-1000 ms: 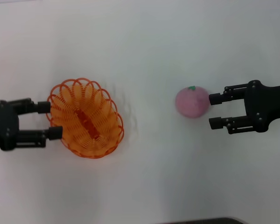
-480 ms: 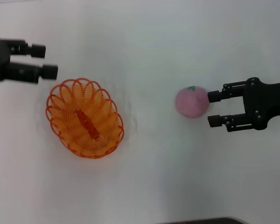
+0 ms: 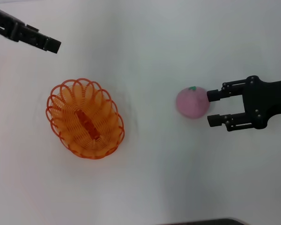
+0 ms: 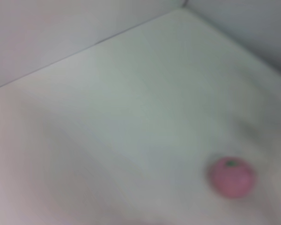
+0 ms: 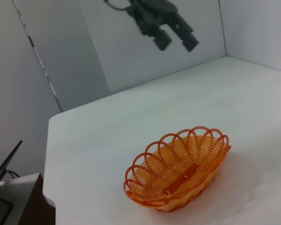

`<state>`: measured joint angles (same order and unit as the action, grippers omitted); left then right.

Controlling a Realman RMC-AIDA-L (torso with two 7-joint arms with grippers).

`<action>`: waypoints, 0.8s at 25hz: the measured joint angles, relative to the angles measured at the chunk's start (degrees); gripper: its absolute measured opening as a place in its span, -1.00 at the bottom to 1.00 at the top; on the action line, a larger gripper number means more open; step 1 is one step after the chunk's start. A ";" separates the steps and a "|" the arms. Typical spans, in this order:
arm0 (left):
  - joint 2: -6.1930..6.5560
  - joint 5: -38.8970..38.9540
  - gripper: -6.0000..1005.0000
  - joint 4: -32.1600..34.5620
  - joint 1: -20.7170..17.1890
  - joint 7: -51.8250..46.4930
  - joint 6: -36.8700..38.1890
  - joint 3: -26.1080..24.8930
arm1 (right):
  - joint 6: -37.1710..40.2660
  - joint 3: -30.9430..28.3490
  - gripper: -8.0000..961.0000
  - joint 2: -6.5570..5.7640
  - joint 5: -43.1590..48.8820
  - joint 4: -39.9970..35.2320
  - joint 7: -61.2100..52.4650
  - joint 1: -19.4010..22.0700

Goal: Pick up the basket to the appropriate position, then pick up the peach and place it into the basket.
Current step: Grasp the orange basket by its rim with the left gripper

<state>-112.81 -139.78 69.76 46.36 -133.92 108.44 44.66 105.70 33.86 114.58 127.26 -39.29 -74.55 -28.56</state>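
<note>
Orange plastic ribs form the shallow oval basket, sitting alone on the white table at the robot's left. A second ago the left gripper framed the basket's rim; it has since lifted away toward the far left corner, empty, so the basket looks already placed. Its fingers are parted, and most of that arm is cut off by the frame edge. The round pink peach with a green stem tip rests well apart from the basket, at the right. The right gripper has crept closer, jaws spread, one fingertip some way above the fruit's edge. Grasping appears next.
</note>
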 joint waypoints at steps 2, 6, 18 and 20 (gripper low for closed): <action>-0.22 -4.54 0.74 0.46 1.92 -3.52 -1.49 3.06 | -0.19 0.26 0.44 0.05 0.00 0.00 0.10 -0.05; -1.61 -13.50 0.74 -0.30 5.15 -7.95 -3.70 9.14 | -0.43 0.33 0.44 0.08 0.00 -0.01 0.34 -0.26; -5.72 -23.78 0.74 -1.44 9.19 -9.79 -5.98 13.69 | -1.68 1.04 0.44 0.47 0.00 0.00 0.44 -0.77; -5.91 -23.82 0.74 -1.49 8.92 -9.73 -6.88 13.95 | -1.75 1.03 0.44 0.47 0.00 0.00 0.45 -0.76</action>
<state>-118.72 -163.60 68.27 55.28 -143.65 101.57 58.61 103.95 34.90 115.05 127.26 -39.29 -74.10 -29.32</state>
